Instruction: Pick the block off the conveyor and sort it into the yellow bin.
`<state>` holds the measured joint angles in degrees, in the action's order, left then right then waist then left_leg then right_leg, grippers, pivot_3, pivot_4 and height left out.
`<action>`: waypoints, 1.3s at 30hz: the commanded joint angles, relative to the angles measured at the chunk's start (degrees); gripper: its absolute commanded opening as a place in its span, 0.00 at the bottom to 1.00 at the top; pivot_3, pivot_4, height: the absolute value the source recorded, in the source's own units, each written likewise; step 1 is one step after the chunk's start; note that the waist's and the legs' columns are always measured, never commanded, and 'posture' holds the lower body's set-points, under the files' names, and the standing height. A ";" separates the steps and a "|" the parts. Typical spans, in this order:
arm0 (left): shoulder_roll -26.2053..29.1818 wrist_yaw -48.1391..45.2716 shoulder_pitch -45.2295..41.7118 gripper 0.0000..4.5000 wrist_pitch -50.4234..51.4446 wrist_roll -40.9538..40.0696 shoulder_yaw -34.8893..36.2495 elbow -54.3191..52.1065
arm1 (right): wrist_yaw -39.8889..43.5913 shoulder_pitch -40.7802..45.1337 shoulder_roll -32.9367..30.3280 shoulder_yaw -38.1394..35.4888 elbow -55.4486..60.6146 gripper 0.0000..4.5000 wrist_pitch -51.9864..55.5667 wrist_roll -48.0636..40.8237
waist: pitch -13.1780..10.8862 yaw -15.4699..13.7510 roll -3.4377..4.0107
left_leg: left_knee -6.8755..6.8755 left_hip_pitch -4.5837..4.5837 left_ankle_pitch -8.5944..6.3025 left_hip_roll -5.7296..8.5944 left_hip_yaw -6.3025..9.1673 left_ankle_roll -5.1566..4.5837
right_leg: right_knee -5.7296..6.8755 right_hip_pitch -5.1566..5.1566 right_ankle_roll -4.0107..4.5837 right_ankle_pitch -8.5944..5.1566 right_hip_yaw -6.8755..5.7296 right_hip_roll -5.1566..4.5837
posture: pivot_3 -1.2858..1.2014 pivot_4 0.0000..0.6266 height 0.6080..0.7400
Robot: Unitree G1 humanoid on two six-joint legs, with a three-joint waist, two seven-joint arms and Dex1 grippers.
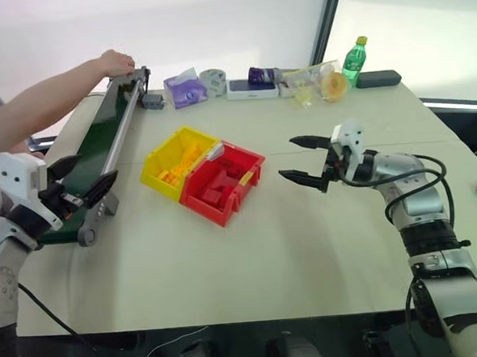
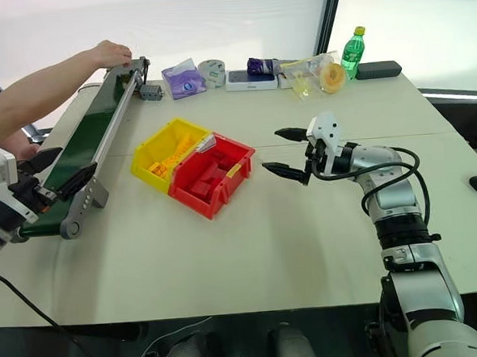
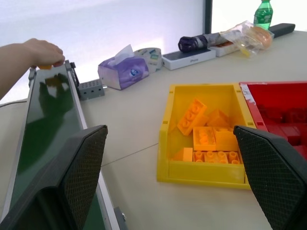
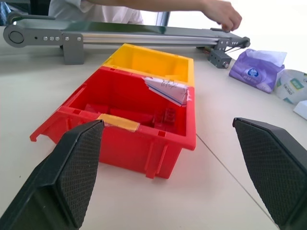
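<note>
The conveyor (image 1: 99, 142) runs along the table's left side, a dark green belt with a grey rail. At its far end a person's hand (image 3: 43, 51) rests on the belt, and a bit of the orange block (image 3: 45, 66) shows under the fingers. The yellow bin (image 1: 177, 162) sits mid-table with several yellow-orange bricks inside, joined to a red bin (image 1: 222, 179). My left gripper (image 1: 98, 168) hovers open over the belt's near end, nothing between its fingers. To the right of the bins my right gripper (image 1: 287, 158) is open and empty, pointing toward the red bin.
The red bin holds red bricks and a scrap of paper (image 4: 168, 88). Along the far edge stand a purple tissue pack (image 1: 184, 89), a tape roll (image 1: 213, 79), a white box (image 1: 252, 89), bagged items (image 1: 317, 80), a green bottle (image 1: 354, 60) and a black case (image 1: 378, 78).
</note>
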<state>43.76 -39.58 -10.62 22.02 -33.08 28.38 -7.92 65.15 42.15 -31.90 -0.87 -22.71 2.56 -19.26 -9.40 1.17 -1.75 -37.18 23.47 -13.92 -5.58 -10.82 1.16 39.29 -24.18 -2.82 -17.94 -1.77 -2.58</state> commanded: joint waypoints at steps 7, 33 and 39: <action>-0.02 1.26 2.10 0.99 -0.99 -0.44 2.90 -3.07 | 0.12 2.09 0.39 -0.34 2.74 1.00 1.10 -0.52 | 0.00 -0.01 0.00 | 0.00 0.00 0.00 0.00 0.00 0.00 | 0.00 0.00 0.00 0.00 0.00 -0.01 | 0.52 0.24 1.00; -1.22 2.55 6.60 0.99 0.41 -1.76 4.56 -6.89 | 1.48 1.29 0.46 -0.36 2.40 1.00 0.81 -0.25 | 0.00 0.02 0.00 | 0.00 0.00 0.00 0.00 0.00 0.00 | 0.00 0.00 0.00 0.00 0.01 -0.02 | 0.52 0.24 1.00; -5.37 8.00 11.24 0.99 0.35 -2.50 9.52 -12.11 | 1.80 1.22 0.06 -0.85 1.61 1.00 0.25 -0.33 | 0.00 0.12 0.00 | 0.01 0.00 0.00 -0.01 0.01 0.00 | 0.00 0.00 0.00 0.00 0.01 -0.02 | 0.52 0.24 1.00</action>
<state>39.38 -34.06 -0.45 23.24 -35.07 34.30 -16.92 66.81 42.85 -31.39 -0.54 -22.41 3.49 -19.11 -9.40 1.29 -1.75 -37.17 23.47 -13.92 -5.59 -10.81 1.16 39.28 -24.18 -2.82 -17.94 -1.75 -2.60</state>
